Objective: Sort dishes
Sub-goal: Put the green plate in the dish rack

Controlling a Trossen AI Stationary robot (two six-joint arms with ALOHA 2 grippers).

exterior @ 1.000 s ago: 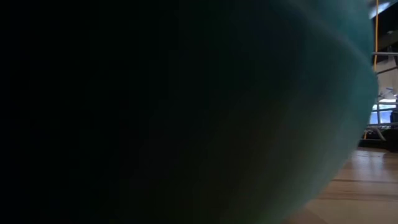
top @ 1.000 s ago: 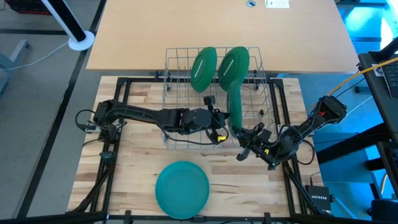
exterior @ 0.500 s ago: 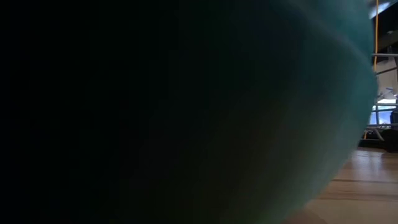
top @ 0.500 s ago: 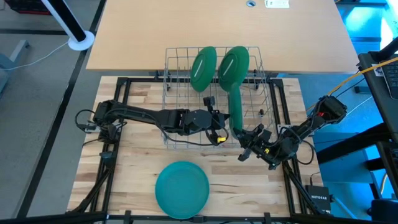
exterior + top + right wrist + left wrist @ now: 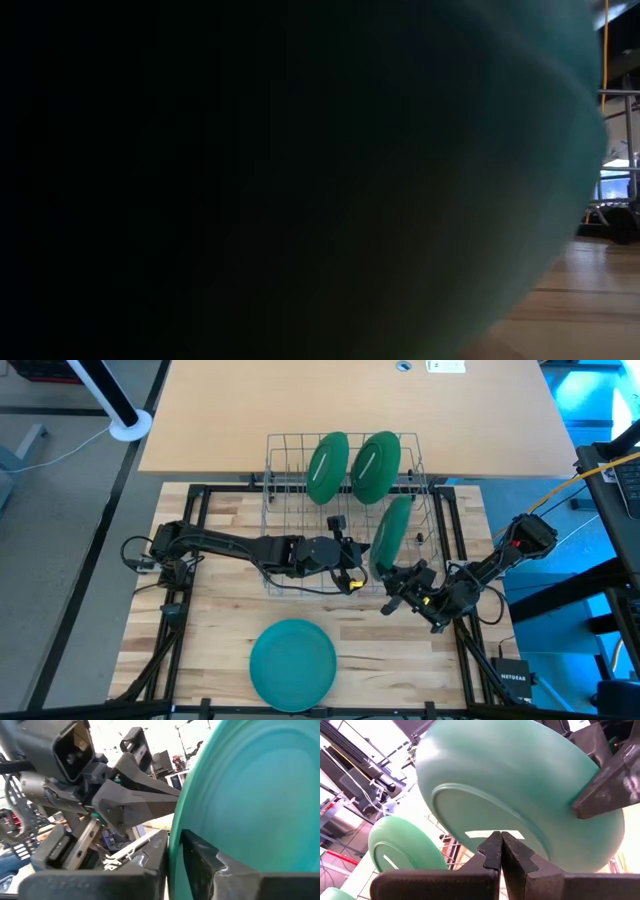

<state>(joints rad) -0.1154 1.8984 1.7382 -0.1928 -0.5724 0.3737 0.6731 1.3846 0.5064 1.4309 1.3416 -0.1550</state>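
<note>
Two plates [image 5: 328, 467] are standing on edge at the rack's [image 5: 280, 455] upper centre in the high view. A third plate [image 5: 391, 532] is leaning tilted just below them, its lower rim between the right claw's opening fingers. The left claw [image 5: 350, 560] is sitting closed with nothing between its fingers, beside that plate. One more plate is lying flat on the tabletop [image 5: 215, 640], bottom centre.

Both arms reach inward, well above the table; the left hand [image 5: 352, 568] is closed, the right hand [image 5: 392, 582] opening.
</note>
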